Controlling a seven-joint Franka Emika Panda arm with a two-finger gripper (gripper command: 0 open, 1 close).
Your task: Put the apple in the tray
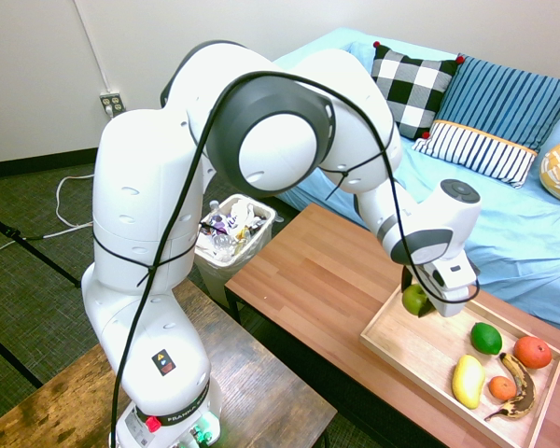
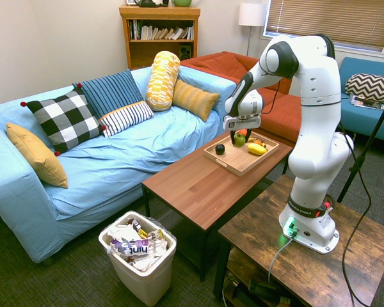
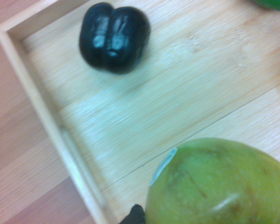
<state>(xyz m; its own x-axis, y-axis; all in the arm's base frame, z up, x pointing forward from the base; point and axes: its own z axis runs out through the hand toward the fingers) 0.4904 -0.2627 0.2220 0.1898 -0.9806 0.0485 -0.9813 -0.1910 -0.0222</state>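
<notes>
With its black-fingered hand (image 1: 416,297) clenched on the glossy yellow-green apple (image 1: 414,300) above the pale rectangular wooden tray (image 1: 389,353), carrying was in hand; lowering, then release, came due.

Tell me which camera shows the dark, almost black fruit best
The wrist view: the black fruit appears large and uncovered there, its lengthwise groove visible. The second exterior view shows it small in the tray; in the first, the arm hides it.
</notes>
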